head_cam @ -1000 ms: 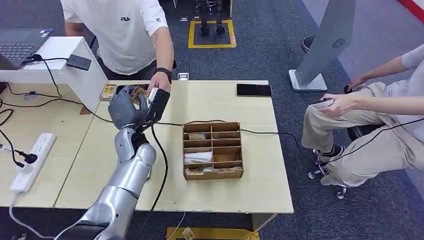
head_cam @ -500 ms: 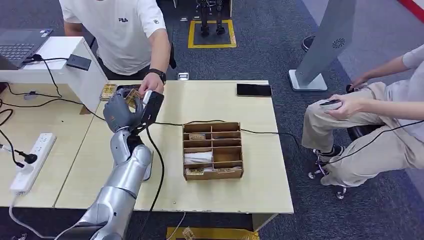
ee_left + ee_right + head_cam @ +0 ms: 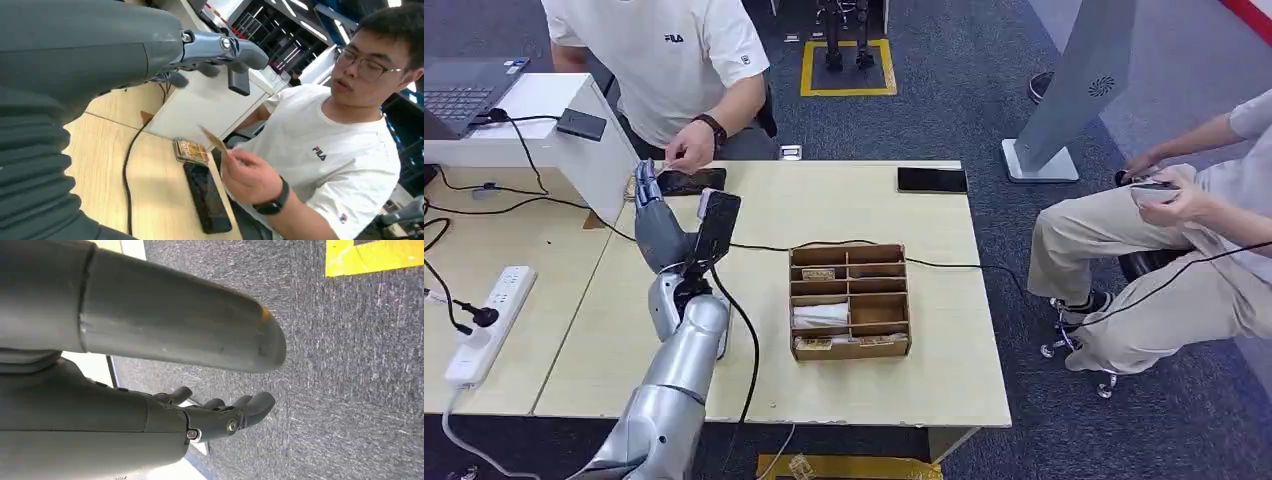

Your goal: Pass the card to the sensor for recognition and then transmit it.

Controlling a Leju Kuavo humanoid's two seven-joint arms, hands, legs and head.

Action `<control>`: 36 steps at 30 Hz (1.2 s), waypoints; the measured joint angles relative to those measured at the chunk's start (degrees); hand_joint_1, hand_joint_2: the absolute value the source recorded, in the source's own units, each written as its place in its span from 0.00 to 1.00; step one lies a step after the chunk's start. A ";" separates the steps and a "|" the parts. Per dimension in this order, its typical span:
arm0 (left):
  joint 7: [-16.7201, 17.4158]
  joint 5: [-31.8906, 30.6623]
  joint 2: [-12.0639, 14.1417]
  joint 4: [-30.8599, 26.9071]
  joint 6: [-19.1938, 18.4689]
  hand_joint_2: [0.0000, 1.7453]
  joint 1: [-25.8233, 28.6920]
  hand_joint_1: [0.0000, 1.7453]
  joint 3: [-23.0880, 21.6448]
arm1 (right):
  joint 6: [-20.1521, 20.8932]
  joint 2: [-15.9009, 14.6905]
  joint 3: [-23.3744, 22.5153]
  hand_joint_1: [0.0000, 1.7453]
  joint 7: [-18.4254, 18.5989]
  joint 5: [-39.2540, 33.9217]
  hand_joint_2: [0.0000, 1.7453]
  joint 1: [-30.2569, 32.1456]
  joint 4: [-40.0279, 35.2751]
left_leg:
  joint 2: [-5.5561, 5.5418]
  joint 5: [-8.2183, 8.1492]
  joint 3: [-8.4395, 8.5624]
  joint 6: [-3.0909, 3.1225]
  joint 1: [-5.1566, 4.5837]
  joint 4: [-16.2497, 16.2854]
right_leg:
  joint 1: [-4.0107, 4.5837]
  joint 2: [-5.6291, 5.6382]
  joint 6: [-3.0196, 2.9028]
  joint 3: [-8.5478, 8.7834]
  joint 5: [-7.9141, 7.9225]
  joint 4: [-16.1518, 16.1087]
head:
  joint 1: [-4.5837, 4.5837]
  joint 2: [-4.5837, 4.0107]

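Upper left of the frame: my left hand (image 3: 662,232) is open and empty; the person's hand (image 3: 688,155) pinches the card (image 3: 214,139), apparently received.

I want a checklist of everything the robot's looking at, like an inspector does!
Surface: light wooden table.
Job's things: card pinched in the person's hand; pale sensor flat on the table, mostly hidden by the left arm.
Clutter: wooden divided box, card stack, black phones, laptop.
Hands: left hand raised, fingers apart, holding nothing; right hand hangs over carpet.
Cables: black cable, power strip.
Surroundings: seated person.
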 joint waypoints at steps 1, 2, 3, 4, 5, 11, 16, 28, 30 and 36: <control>-0.75 0.47 -0.38 -1.02 0.00 0.00 0.53 0.00 0.04 | -0.09 0.00 0.00 0.00 -0.04 -0.02 0.00 0.05 0.00 | 0.00 0.00 0.00 0.00 0.00 0.00 | 0.00 0.00 0.00 0.00 0.00 0.00 | 0.02 0.00; -1.67 1.43 -0.89 -2.20 0.00 0.00 1.10 0.00 0.04 | -0.13 0.00 0.00 0.00 -0.07 -0.04 0.00 0.11 0.00 | 0.00 0.00 0.00 0.00 0.00 0.00 | 0.00 0.00 0.00 0.00 0.00 0.00 | 0.02 0.00; -2.59 3.18 -1.39 -3.27 0.00 0.00 1.71 0.00 0.02 | -0.13 0.02 0.00 0.00 -0.09 -0.04 0.00 0.16 0.00 | 0.01 0.00 0.01 0.00 0.00 0.00 | 0.00 0.00 0.00 0.00 0.00 0.00 | 0.02 0.00; -3.55 5.46 -1.74 -4.58 0.00 0.00 2.50 0.00 -0.02 | -0.13 0.04 0.00 0.00 -0.11 -0.02 0.00 0.22 0.00 | 0.02 -0.01 0.03 0.00 0.00 0.00 | 0.00 0.02 0.00 0.00 0.00 0.00 | 0.02 0.00; -4.33 7.41 -2.17 -6.12 0.00 0.00 3.45 0.00 -0.26 | -0.17 0.09 0.00 0.00 -0.13 -0.02 0.00 0.37 -0.02 | 0.03 -0.01 0.03 0.00 0.00 0.00 | 0.00 0.02 0.00 -0.01 0.00 0.00 | 0.00 0.00; -7.13 15.53 -2.72 -16.10 -0.02 1.00 9.44 0.00 -4.34 | -0.31 0.39 -0.04 0.00 0.46 0.02 0.00 1.43 -0.22 | 0.01 -0.02 -0.03 0.00 0.00 0.00 | 0.02 0.01 0.02 -0.06 -0.04 0.00 | 0.00 0.00; -10.76 23.55 -1.82 -24.21 -0.02 1.00 12.74 0.00 -8.02 | -0.13 1.40 -0.59 0.00 0.92 -0.20 0.00 2.52 -1.71 | -0.02 -0.02 -0.06 0.00 0.03 -0.01 | 0.03 -0.01 0.02 -0.06 -0.04 0.00 | 0.02 0.00; -17.58 40.09 7.59 -40.18 -3.44 1.00 28.46 0.00 -27.64 | 2.93 3.58 -3.37 0.00 -0.74 2.38 0.00 4.04 -6.62 | 0.00 -0.09 -0.08 0.04 0.00 -0.02 | 0.00 0.00 0.04 -0.09 -0.10 -0.02 | 0.02 0.00; -18.65 40.97 9.63 -41.69 -5.38 0.00 29.49 0.00 -30.80 | 2.93 3.43 -3.47 0.00 -1.11 2.45 0.00 3.94 -6.60 | 0.00 -0.09 -0.07 0.04 0.00 -0.02 | 0.00 -0.02 0.04 -0.08 -0.10 -0.02 | 0.02 -0.02; -21.07 41.47 14.37 -43.96 -11.49 1.00 30.14 0.00 -39.03 | 2.27 2.19 -3.65 0.00 -1.94 3.21 0.00 3.55 -5.81 | 0.01 -0.08 -0.04 0.04 0.00 -0.01 | 0.00 -0.01 0.04 -0.06 -0.08 -0.02 | 0.02 0.00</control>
